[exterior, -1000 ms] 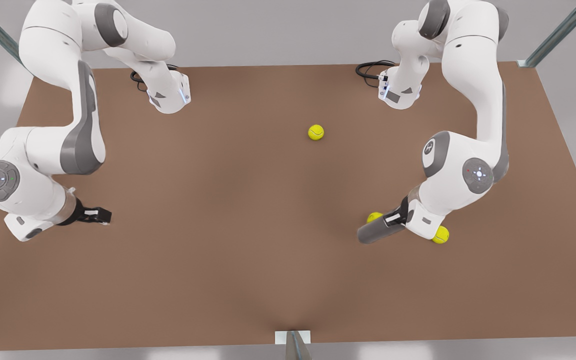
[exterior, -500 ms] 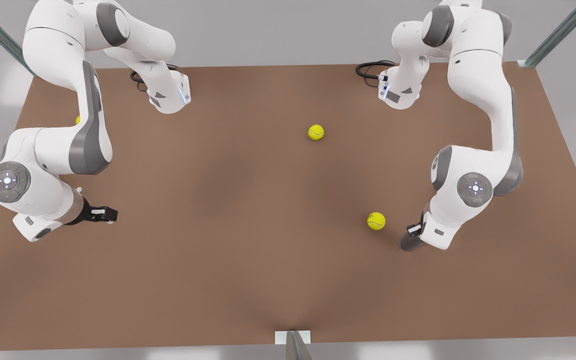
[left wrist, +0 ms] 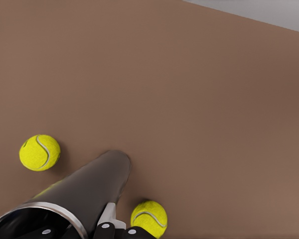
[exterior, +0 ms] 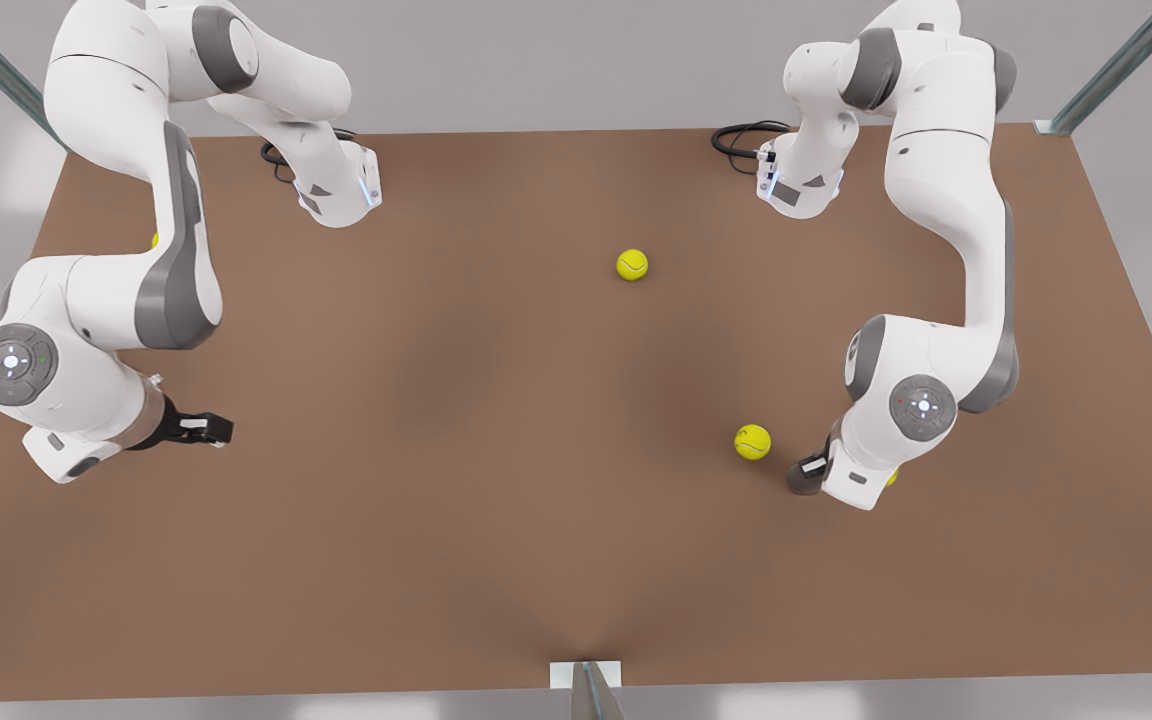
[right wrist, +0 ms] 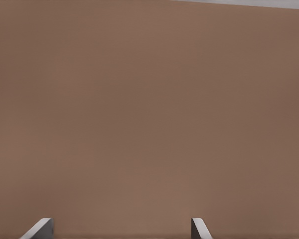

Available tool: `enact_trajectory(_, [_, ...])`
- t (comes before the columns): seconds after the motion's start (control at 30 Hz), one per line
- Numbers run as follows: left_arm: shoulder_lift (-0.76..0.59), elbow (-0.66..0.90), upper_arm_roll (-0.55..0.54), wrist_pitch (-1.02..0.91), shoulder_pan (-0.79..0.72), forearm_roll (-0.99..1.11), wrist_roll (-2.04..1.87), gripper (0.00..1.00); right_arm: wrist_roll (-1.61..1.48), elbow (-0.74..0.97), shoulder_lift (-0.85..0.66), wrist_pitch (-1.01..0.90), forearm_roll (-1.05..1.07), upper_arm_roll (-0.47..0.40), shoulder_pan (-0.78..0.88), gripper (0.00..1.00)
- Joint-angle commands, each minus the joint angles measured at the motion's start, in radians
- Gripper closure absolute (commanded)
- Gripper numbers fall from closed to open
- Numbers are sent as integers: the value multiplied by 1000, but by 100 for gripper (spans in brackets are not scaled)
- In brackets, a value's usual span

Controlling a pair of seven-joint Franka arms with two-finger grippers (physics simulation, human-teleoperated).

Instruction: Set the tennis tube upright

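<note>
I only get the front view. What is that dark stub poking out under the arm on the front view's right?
Observer: That is the tennis tube. The left wrist view shows the left gripper gripping its wall at the silvery rim, with the far end down at the table.
Operator: I see one yellow ball beside it. Any more?
Observer: Yes, two flank it: one tennis ball on one side and a second ball on the other, which the arm mostly covers in your view.
Operator: And the other arm?
Observer: The right gripper waits with its fingers open, over bare table.
</note>
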Motion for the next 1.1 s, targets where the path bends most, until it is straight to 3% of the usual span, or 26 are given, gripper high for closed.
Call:
enact_trajectory(0.0, [1, 0, 0, 2, 0, -10, 0, 79, 1, 0, 0, 0, -1, 0, 2, 0])
enact_trajectory(0.07, [4, 0, 0, 2, -1, -10, 2, 79, 1, 0, 0, 0, 0, 0, 0, 0])
enact_trajectory(0.1, [5, 0, 0, 2, 0, -8, 2, 69, 1, 0, 0, 0, -1, 0, -2, 0])
enact_trajectory(0.13, [7, 0, 0, 2, -1, -8, 2, 27, 1, 0, 0, 0, 0, 0, -2, 0])
enact_trajectory(0.17, [7, 0, 0, 3, -1, -7, 2, 0, 1, 0, 0, 0, -1, 0, -2, 0])
enact_trajectory(0.8, [-29, 11, 1, -40, -1, -2, 8, 0, 1, 0, 0, 0, -1, 0, 3, 0])
enact_trajectory(1.07, [-35, 129, -2, -227, 0, -8, 11, 0, 1, 0, 0, 0, -1, 0, 5, 0])
